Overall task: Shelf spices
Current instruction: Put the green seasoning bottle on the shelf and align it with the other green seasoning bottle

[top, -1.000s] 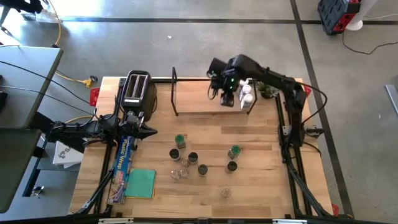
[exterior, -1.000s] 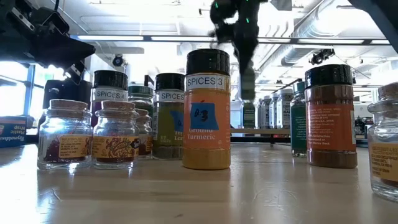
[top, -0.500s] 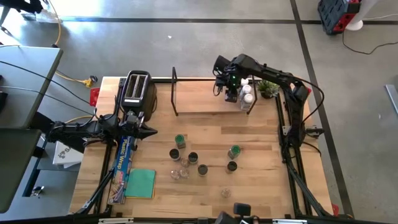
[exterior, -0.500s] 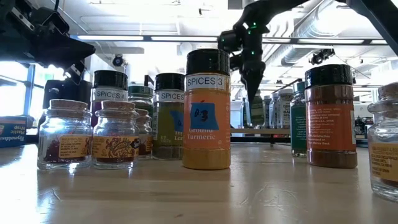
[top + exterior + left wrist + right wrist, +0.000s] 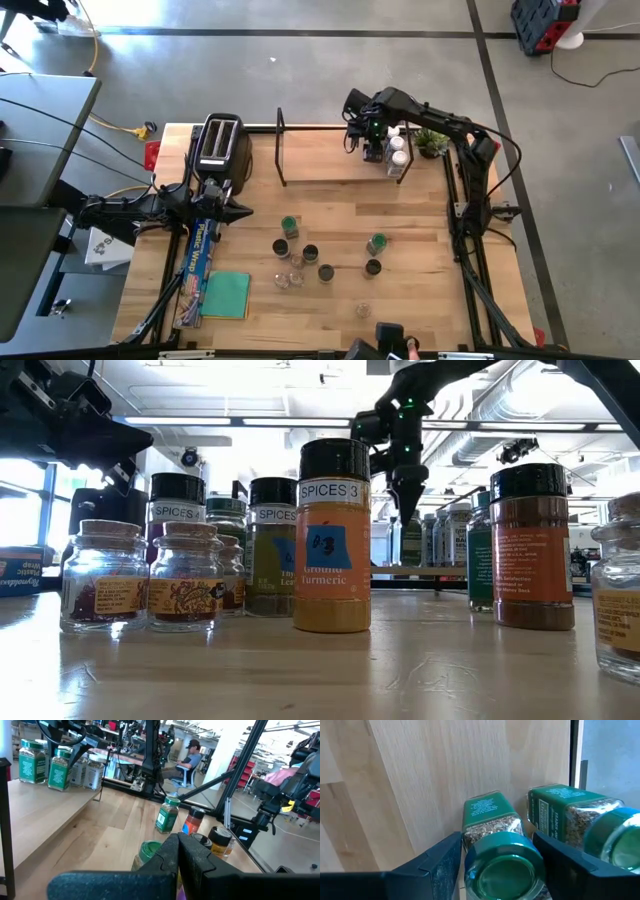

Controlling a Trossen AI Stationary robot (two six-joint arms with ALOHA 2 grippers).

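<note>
The shelf point(image 5: 330, 165), a light board between black wire uprights, stands along the table's far edge. At its right end stand a few spice jars point(image 5: 398, 155). My right gripper point(image 5: 374, 152) points down there and is open. Its fingers point(image 5: 440, 862) stand on either side of a green-lidded jar point(image 5: 502, 865), which rests by its bottom on the board beside another green-labelled jar point(image 5: 575, 820). Several more jars point(image 5: 325, 255) stand on the table's near middle. My left gripper point(image 5: 177, 850) is shut and waits at the left edge point(image 5: 240, 210).
A black-and-silver toaster point(image 5: 218, 142) stands at the far left, a small potted plant point(image 5: 432, 142) at the far right corner. A box of plastic wrap point(image 5: 198, 265) and a green cloth point(image 5: 227, 295) lie near left. A person point(image 5: 190, 757) sits beyond the table.
My right gripper has come down over the shelf's right end with the green-lidded jar, shifting slightly toward the table's right edge. The jar now stands on the board beside the other jars.
</note>
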